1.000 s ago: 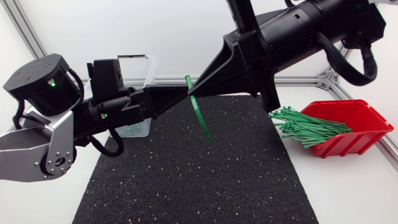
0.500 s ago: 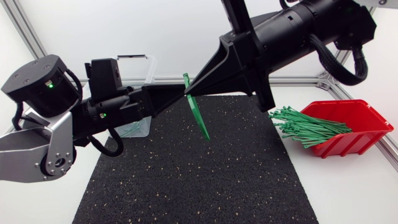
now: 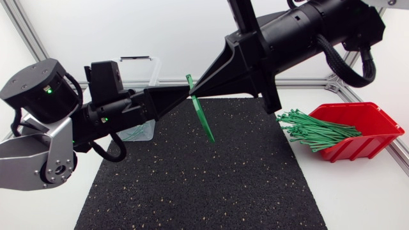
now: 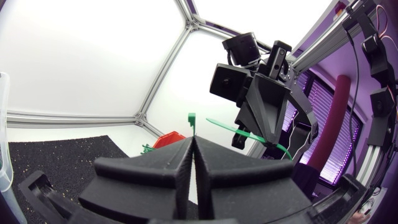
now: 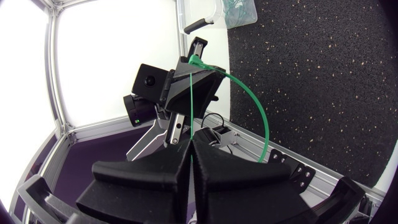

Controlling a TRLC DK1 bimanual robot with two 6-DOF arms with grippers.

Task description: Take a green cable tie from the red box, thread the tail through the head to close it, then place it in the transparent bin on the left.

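Two arms are meeting high over the worktop [image 3: 358, 204], whose middle is lying under a black mat [image 3: 192, 185]: mine from the left is coming in low and level, mine from the right is slanting down from above. Off to the right the red box [image 3: 377, 131] is sitting with a heap of spare ties [image 3: 313, 131] spilling over its open lip, and at the far left the transparent bin [image 3: 155, 70] is waiting behind the left arm, with a few green ties showing through its wall. The left tool [image 3: 186, 97] is pinching fully closed on the green cable tie [image 3: 206, 122] just below its head, which is poking up above the fingertips in the left wrist view. The right tool [image 3: 195, 94] is likewise squeezing closed on the same tie, near its tail end, a short way off from the left one. Between them the tie's middle is bowing out, curving down over the mat. So the picking is done; the threading looks to be only starting, since no closed loop is showing, and the drop into the bin is yet to come.
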